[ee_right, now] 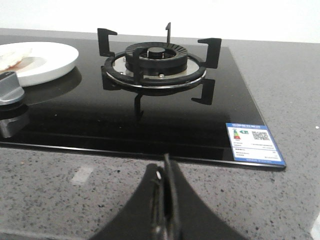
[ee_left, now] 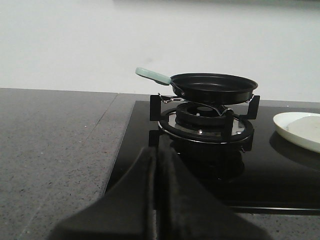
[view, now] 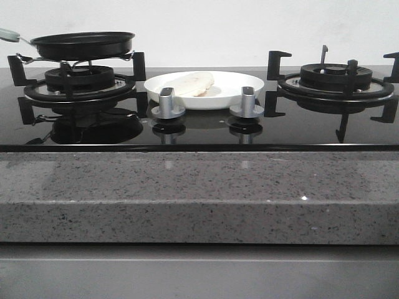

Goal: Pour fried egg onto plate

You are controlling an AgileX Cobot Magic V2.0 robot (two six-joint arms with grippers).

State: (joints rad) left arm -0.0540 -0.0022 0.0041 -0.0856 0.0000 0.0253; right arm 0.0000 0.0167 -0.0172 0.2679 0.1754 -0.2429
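Fried egg [view: 194, 83] on plate [view: 240, 81], far from claws

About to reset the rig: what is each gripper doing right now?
Left gripper: shut, holding nothing.
Right gripper: shut, holding nothing.

Pan handle [view: 9, 35] cut off at front view's left edge; plate [ee_left: 300, 131] cropped in both wrist views; egg yolk unseen.

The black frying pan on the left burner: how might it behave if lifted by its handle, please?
The black round frying pan would probably tip away from its pale green handle, which sticks out to one side. It looks shallow and thin, so likely light, and may slide on the grate.
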